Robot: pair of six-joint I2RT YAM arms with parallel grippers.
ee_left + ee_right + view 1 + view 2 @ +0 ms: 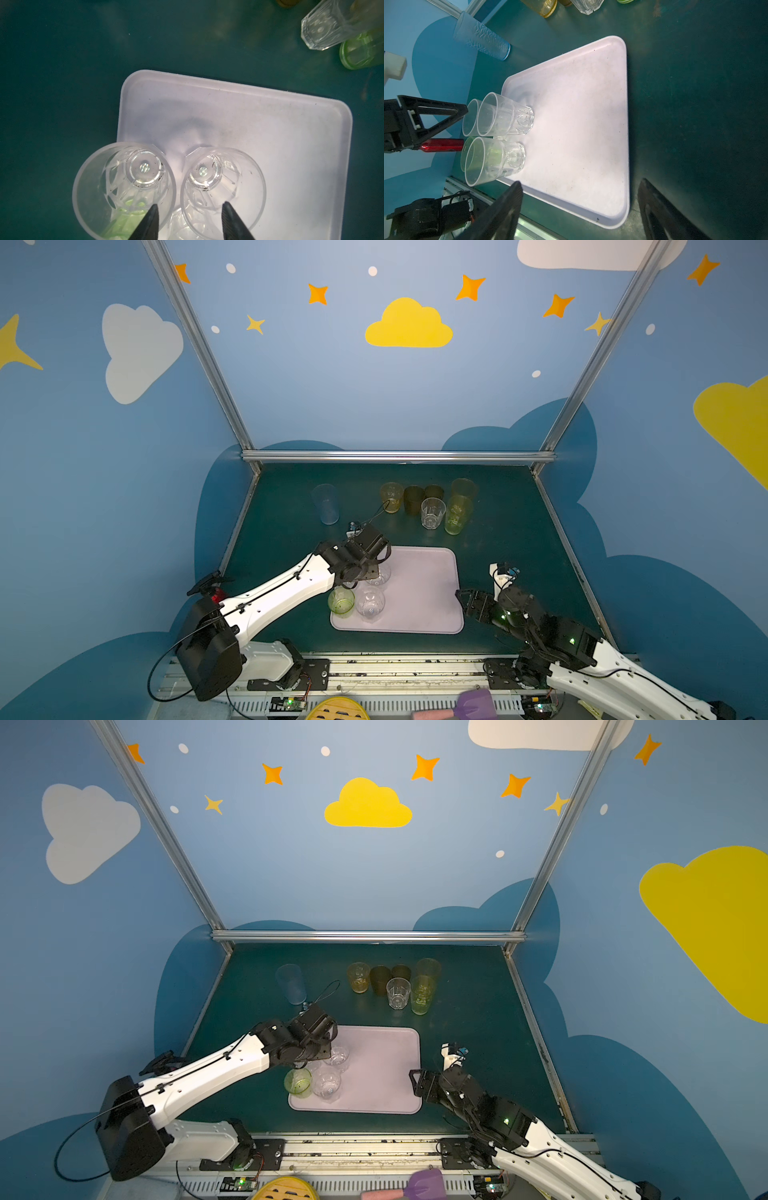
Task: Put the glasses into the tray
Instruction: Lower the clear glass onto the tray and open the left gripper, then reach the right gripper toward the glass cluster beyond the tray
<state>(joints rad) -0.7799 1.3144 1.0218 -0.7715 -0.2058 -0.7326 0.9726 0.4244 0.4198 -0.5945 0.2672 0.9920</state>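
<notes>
The dark green table (519, 531) lies bare to the outer side of the right pincer (458, 600). Far beyond both pincers, past the left pincer (190, 206), an aluminium bar (399, 456) runs along the foot of a blue wall (332, 385) carrying a yellow cloud decal (409, 325) and orange stars (318, 294). Behind the pincers, at the near edge, a metal rail (415, 668) crosses the table's front. Beneath it sit a yellow slotted disc (337, 708), a purple scoop (473, 703) and a pink piece (432, 713) just beside the scoop.

Lilac tray (424, 593), teal table (286, 526)
</notes>
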